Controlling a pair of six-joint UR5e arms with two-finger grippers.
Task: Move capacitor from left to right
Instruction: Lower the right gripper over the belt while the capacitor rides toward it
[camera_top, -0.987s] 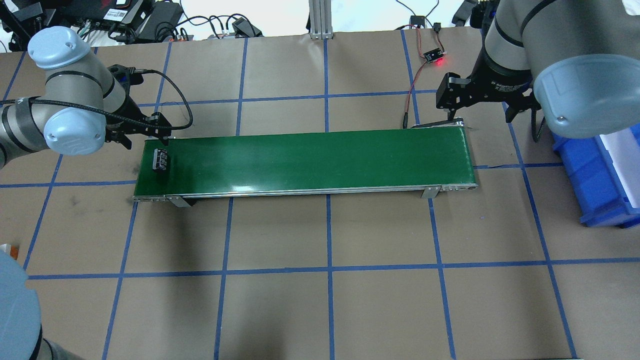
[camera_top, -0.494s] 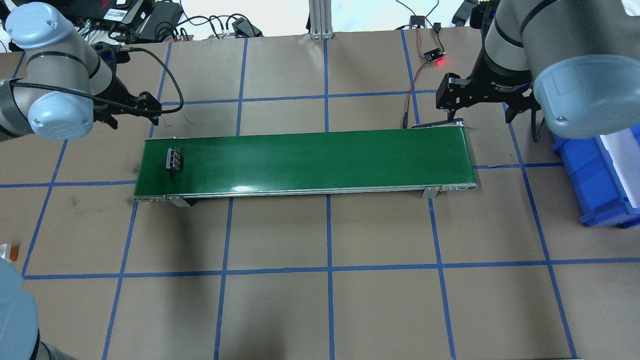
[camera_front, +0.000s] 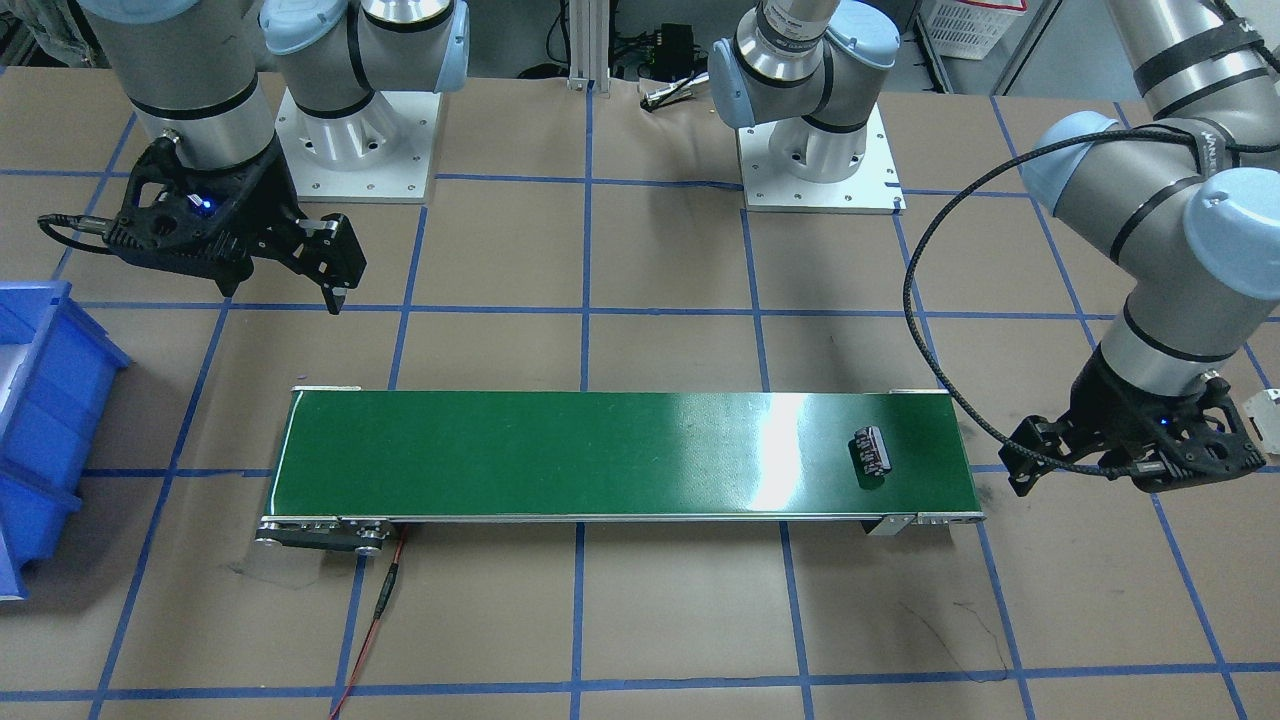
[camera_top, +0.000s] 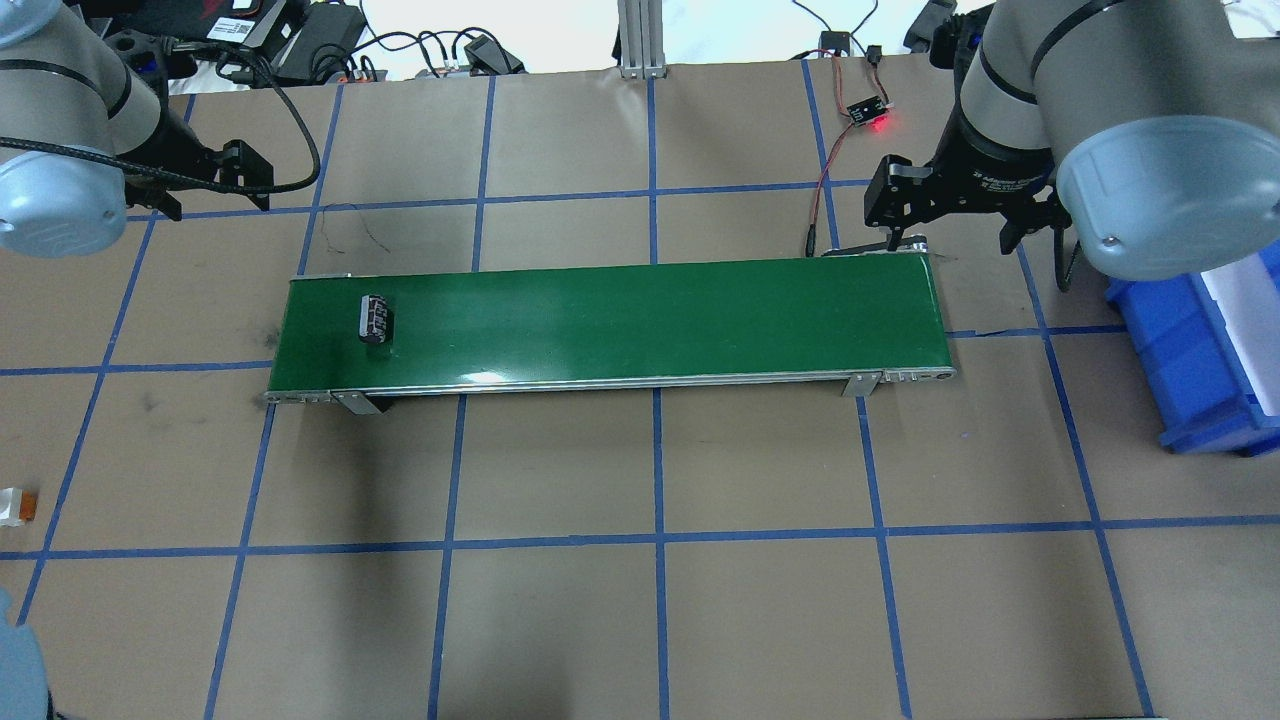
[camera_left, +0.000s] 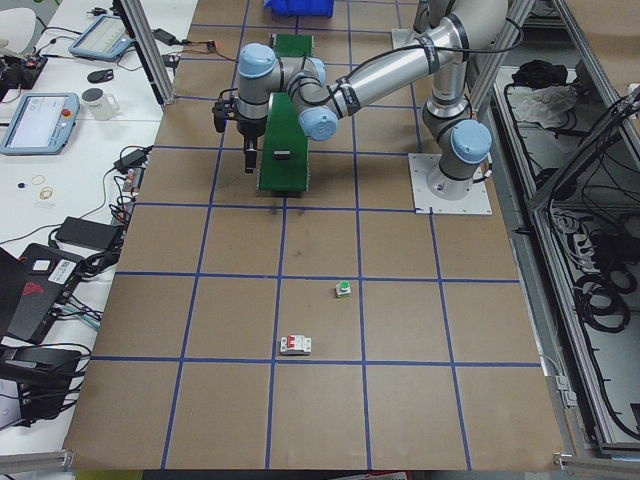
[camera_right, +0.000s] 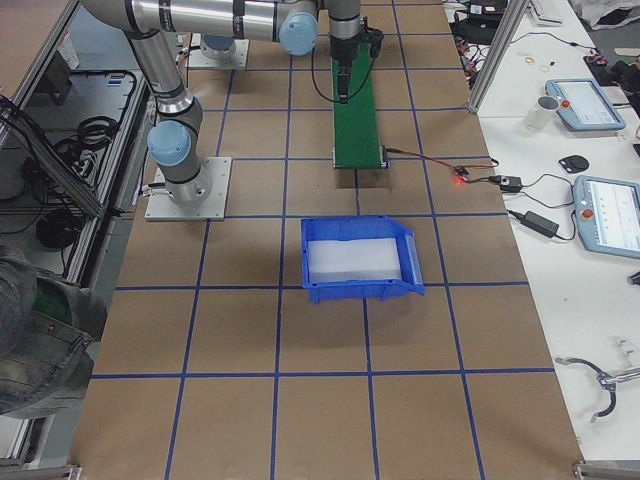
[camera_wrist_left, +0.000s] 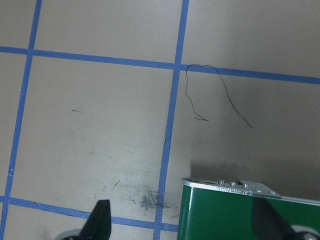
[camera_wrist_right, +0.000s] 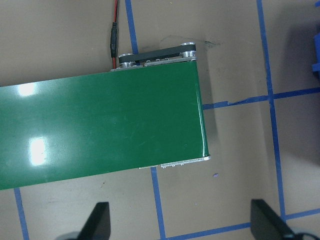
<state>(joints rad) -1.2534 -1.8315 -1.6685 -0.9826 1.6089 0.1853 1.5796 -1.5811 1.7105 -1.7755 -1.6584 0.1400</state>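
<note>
While capacitor (camera_top: 377, 318) lies on belt (camera_top: 650, 310), bin (camera_right: 362, 291) white inside

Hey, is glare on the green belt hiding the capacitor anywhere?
Front-facing view: a bright glare band on the green belt sits beside the capacitor, not over it. Overhead view: only a faint glint on the belt's near edge.

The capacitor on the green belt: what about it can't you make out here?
- Printing on the capacitor: too small to read, overhead and front-facing views.
- Its underside: hidden against the belt.
- Wrist views: it lies outside the frame; only belt ends show.
- Exterior right view: too far and small to find.
</note>
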